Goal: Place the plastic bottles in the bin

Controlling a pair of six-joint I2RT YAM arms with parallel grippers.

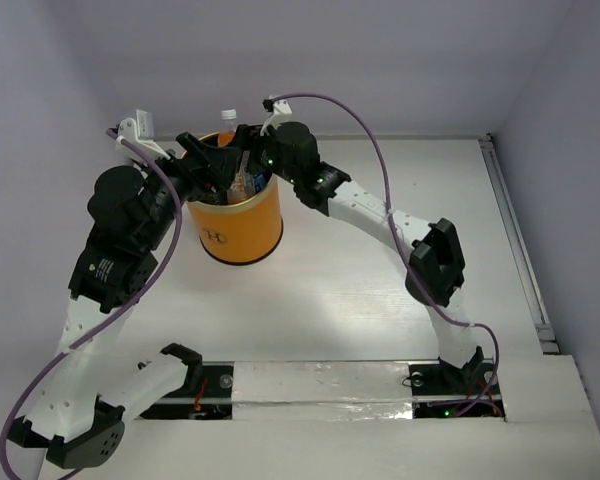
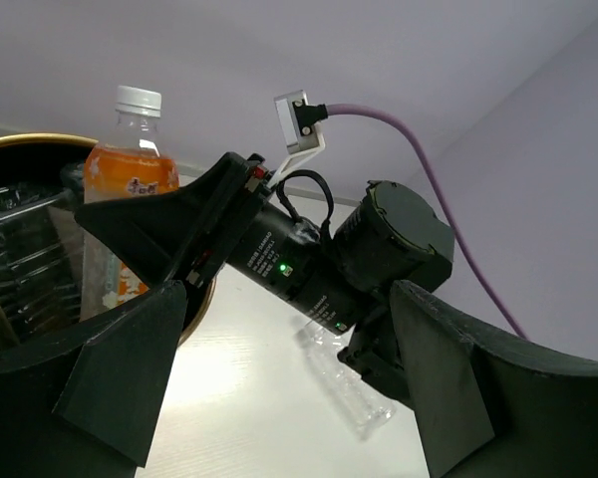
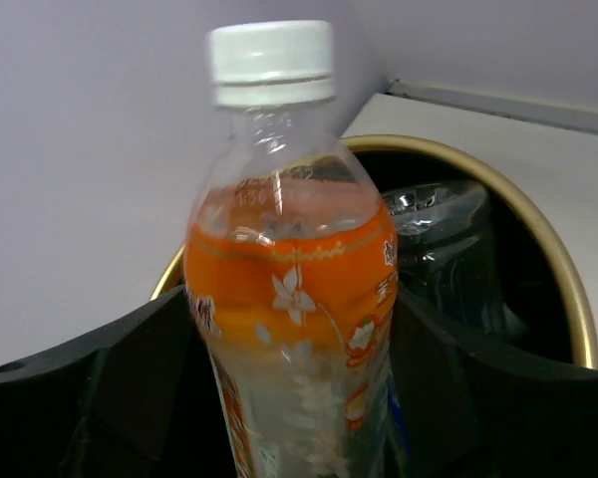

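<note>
The orange bin (image 1: 238,228) stands at the back left of the table, with several clear bottles (image 3: 448,239) inside it. My right gripper (image 1: 244,150) is opening around an upright orange-labelled bottle (image 3: 289,299) with a white cap (image 1: 229,116), over the bin's far rim (image 3: 548,249). That bottle also shows in the left wrist view (image 2: 130,174). My left gripper (image 1: 202,160) is open and empty at the bin's left rim; its fingers (image 2: 130,378) stand wide apart. A clear unlabelled bottle (image 2: 354,383) lies on the table beneath the right arm.
The right arm (image 1: 380,215) arches from the front right across to the bin. A purple cable (image 1: 370,130) loops above it. The back wall is close behind the bin. A raised rail (image 1: 515,240) runs along the table's right side.
</note>
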